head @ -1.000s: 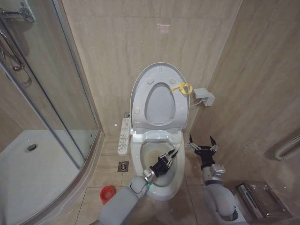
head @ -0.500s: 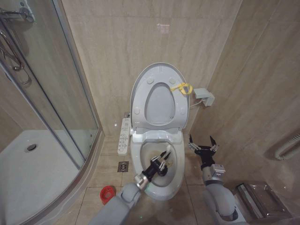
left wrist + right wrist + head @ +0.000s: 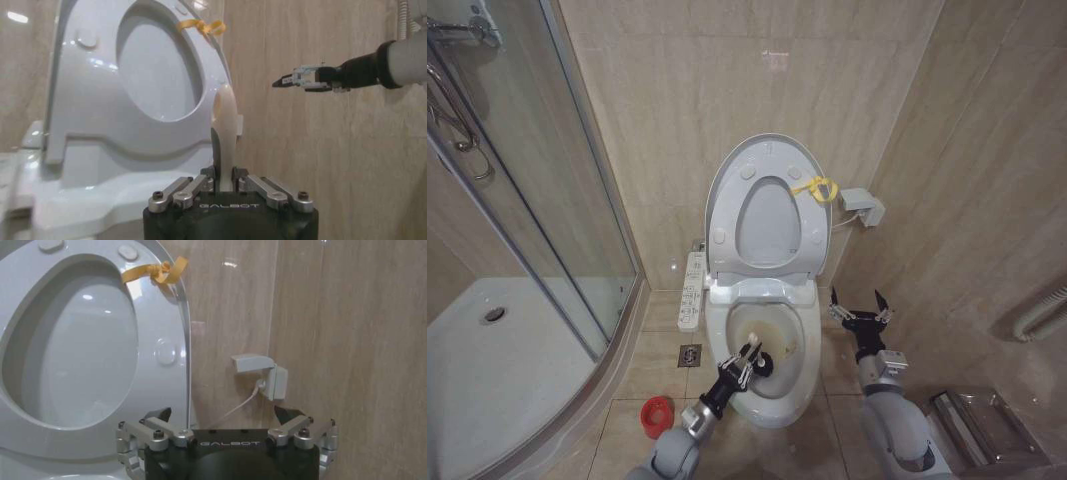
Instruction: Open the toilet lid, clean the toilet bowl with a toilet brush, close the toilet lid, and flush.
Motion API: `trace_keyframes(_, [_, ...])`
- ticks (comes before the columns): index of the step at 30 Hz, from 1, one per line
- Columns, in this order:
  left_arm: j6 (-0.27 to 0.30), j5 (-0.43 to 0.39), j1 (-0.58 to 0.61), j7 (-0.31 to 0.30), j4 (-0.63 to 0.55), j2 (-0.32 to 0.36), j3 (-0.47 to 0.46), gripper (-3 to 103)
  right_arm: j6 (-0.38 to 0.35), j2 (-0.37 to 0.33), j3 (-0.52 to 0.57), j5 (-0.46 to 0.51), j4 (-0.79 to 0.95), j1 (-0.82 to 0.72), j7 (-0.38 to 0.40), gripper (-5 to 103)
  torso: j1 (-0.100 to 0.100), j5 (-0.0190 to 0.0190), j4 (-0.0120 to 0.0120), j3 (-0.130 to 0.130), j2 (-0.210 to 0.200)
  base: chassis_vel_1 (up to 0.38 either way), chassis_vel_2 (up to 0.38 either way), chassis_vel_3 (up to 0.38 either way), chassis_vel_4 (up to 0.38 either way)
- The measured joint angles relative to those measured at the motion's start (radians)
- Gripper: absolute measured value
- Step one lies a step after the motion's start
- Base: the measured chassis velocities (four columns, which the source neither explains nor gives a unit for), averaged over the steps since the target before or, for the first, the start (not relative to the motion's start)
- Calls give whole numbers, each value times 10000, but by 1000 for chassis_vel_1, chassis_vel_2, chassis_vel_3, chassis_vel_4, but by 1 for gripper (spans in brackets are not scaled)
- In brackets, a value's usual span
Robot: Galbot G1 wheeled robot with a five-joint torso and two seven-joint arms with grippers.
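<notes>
Left claw (image 3: 745,360), low centre of frame, clamps the toilet brush (image 3: 757,360), handle running toward upper right over the toilet bowl (image 3: 797,330); right claw (image 3: 859,308) hangs spread and empty lower right.

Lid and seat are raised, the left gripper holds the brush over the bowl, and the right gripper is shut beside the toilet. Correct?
One error: the right gripper is open, fingers spread, as the head view shows. The toilet lid is up and the left gripper holds the toilet brush over the toilet bowl.

A glass shower enclosure (image 3: 537,200) fills the left, its white tray (image 3: 497,360) below. A small red cup (image 3: 657,411) sits on the tiled floor (image 3: 652,365) near a drain (image 3: 689,354). A white wall box (image 3: 863,206) hangs on the right.
</notes>
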Motion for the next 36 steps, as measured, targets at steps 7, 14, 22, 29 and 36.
trace_keyframes(7, [-2,-119,806,-43,-431,293,-449,15,0,0,0,0,0,0,0,100,0,2,1,0,0,0,0,0,0])
trace_keyframes(14, [-74,-174,1218,-50,-567,449,-729,15,0,0,0,0,0,0,0,100,0,1,1,0,0,0,0,0,0])
trace_keyframes(22, [-209,-416,1246,124,-596,826,-801,15,0,0,0,0,1,0,0,100,0,1,2,1,-2,0,0,0,0])
trace_keyframes(29, [-232,-819,363,466,-674,546,-695,15,0,0,0,0,0,0,0,100,2,2,-2,1,-2,0,0,0,0])
trace_keyframes(36, [-41,-1164,-440,513,-653,122,-486,15,0,0,0,0,0,0,0,100,2,3,1,1,-2,0,0,0,0])
